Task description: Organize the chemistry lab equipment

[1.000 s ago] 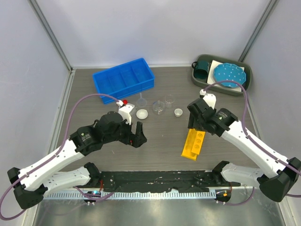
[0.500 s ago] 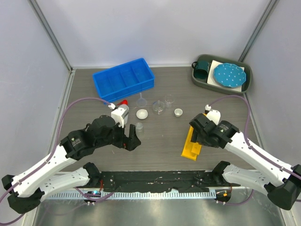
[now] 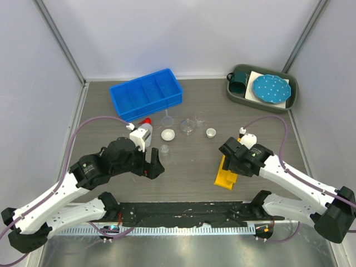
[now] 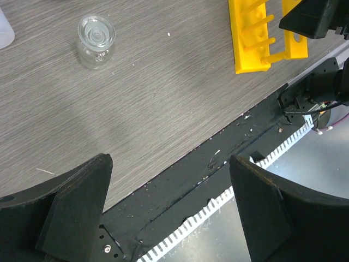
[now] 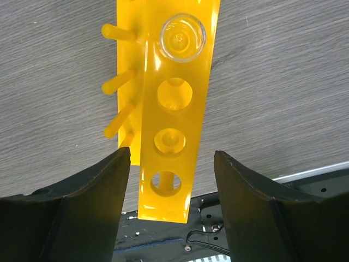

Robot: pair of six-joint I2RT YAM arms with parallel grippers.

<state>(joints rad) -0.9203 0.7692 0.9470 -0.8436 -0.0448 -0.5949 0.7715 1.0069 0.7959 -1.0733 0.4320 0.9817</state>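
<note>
Right fingers [image 5: 82,213] are spread wide astride the yellow rack [image 5: 174,119], and left fingers [image 4: 71,213] are spread, empty, above the bench [image 4: 163,98] near a small glass beaker [image 4: 96,41].

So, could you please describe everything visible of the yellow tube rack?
The yellow tube rack looks like glossy plastic: a long top plate with four round holes in a row and a line of pegs along one side. A clear tube sits in one end hole. It rests on the table, between the fingers of the open right gripper, seemingly untouched.
</note>
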